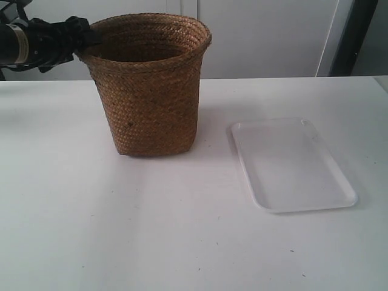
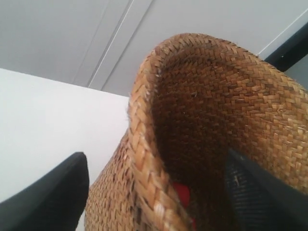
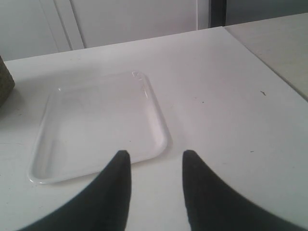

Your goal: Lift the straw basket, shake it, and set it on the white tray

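Exterior: basket (image 1: 151,85) upright on the table (image 1: 121,230), tray (image 1: 291,163) beside it but apart, my left gripper (image 1: 85,37) at its rim. Left wrist: jaws spread wide astride the basket wall (image 2: 216,106), one finger (image 2: 48,197) outside and one inside. Right wrist: my right gripper (image 3: 157,154) parted, holding nothing, over the table near the tray (image 3: 101,125).

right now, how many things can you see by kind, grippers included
straw basket: 1
white tray: 1
red thing inside the basket, too hidden to name: 1
grippers: 2 (left gripper straddling the basket rim, right gripper near the tray)
total: 5
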